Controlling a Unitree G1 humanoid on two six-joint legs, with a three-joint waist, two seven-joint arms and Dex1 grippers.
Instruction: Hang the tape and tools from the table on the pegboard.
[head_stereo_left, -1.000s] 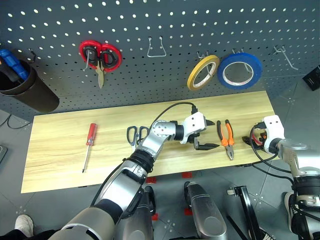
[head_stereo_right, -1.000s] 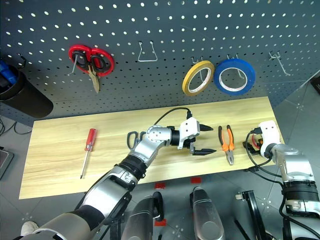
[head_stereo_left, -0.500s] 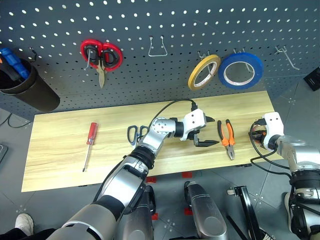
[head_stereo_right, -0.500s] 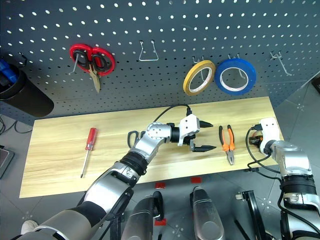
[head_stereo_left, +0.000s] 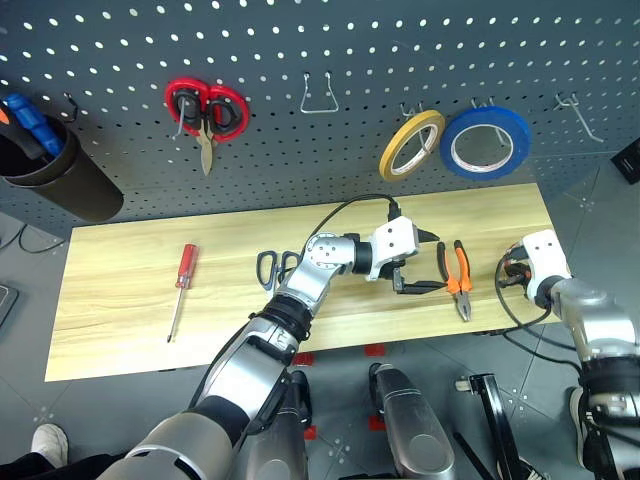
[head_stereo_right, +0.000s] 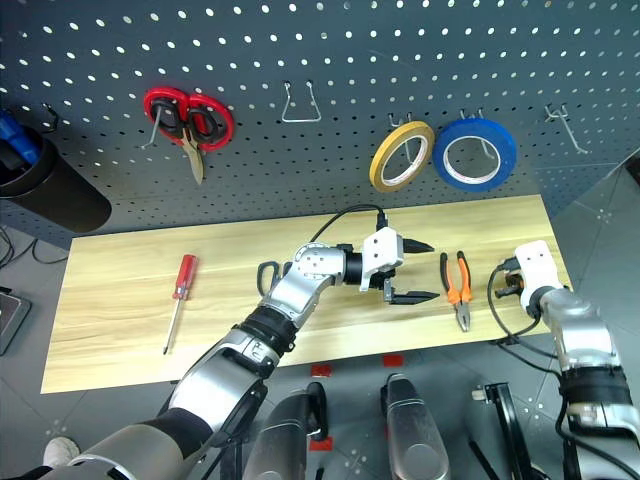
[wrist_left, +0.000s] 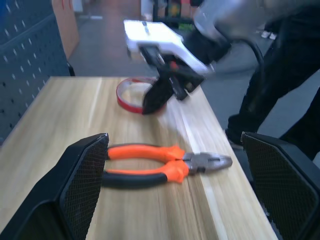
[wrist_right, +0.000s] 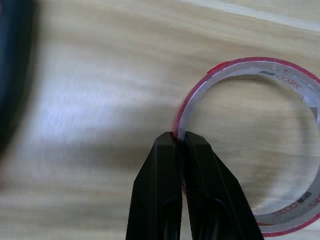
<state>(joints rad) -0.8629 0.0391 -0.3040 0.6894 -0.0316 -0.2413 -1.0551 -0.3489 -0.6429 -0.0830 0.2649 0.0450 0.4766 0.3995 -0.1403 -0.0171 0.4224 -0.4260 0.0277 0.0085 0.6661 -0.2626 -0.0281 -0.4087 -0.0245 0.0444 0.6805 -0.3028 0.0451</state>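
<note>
Right gripper (wrist_right: 181, 142) jaws pinched on red tape (wrist_right: 260, 145) wall, right of frame. Light, thin, springy ring; should lift easily. Left gripper (head_stereo_left: 418, 262) jaws wide, empty, near pliers (head_stereo_left: 455, 277).

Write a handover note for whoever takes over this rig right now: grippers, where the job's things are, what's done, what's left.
Right gripper: shut on the red tape wall, at the table's right end.
Left gripper: open, empty, hovering beside the pliers.
Black scissors and screwdriver lie on the table.
Done: nothing of the job hangs on the pegboard.
Left: hang all four.
</note>
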